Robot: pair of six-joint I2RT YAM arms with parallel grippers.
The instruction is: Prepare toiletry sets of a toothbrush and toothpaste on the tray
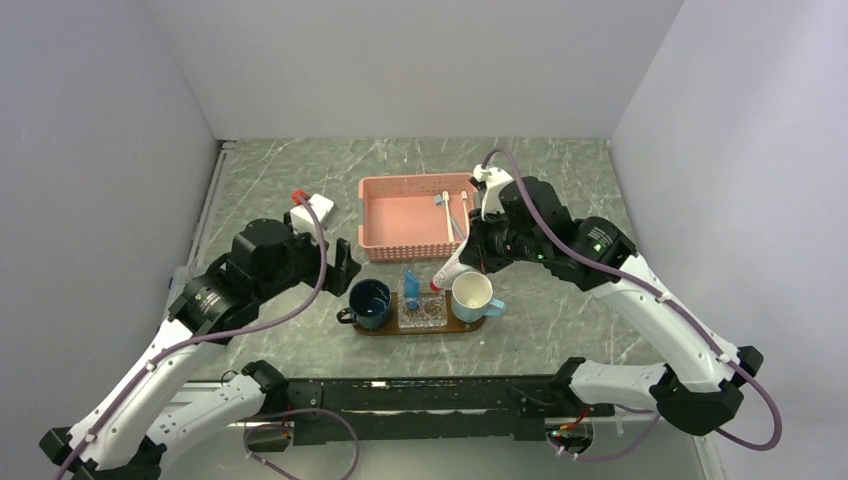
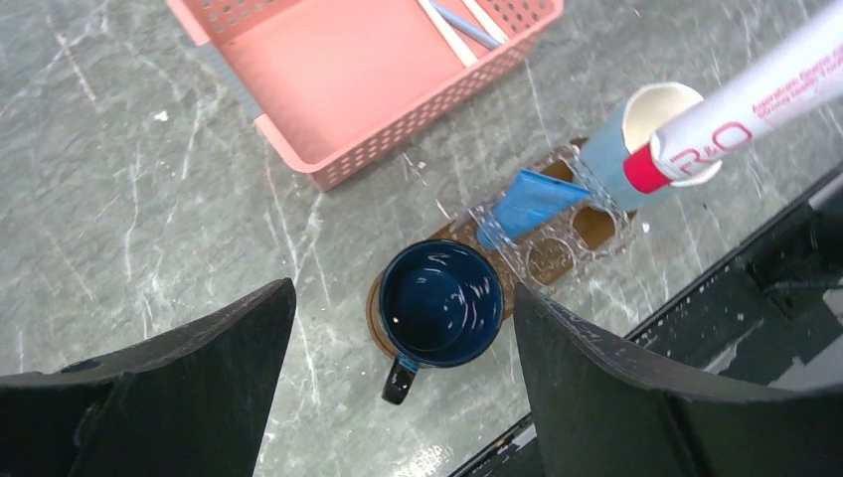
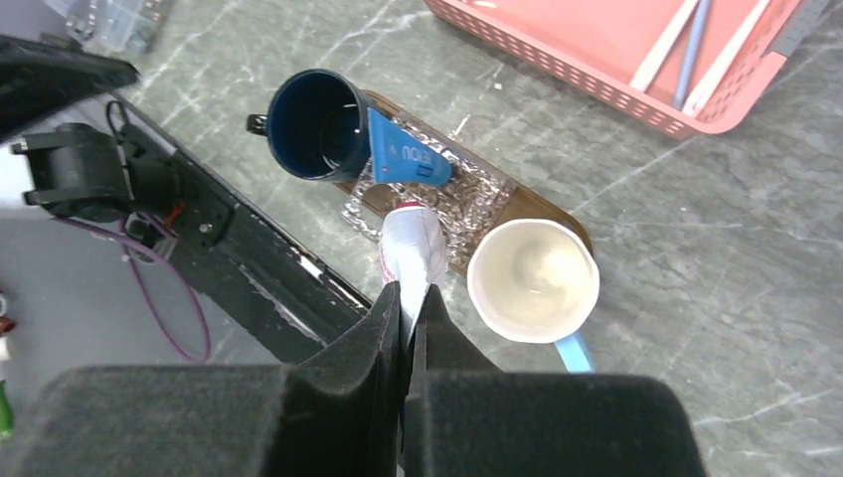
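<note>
Mostly covered tray [image 3: 535,205], white toothpaste tube [image 3: 415,248] aloft

Right jaws clench the white toothpaste tube, tail hidden between them, above the tray by the worktop's [image 3: 696,248] near edge. Mugs [image 3: 532,278] and a clear dish [image 3: 472,204] with blue toothpaste [image 3: 403,154] hide most of it. Left jaws gape, empty.

Navy mug [image 2: 437,303] on tray [image 2: 374,316], blue toothpaste [image 2: 527,204] in clear dish [image 2: 557,263], white tube [image 2: 756,89] seemingly above.

Basket [image 1: 405,215] pink, perforated; table [image 1: 280,180] grey, white-veined; mug [image 1: 369,303] navy; toothpaste [image 2: 527,199] blue; tube [image 2: 756,89] white, red-capped.
</note>
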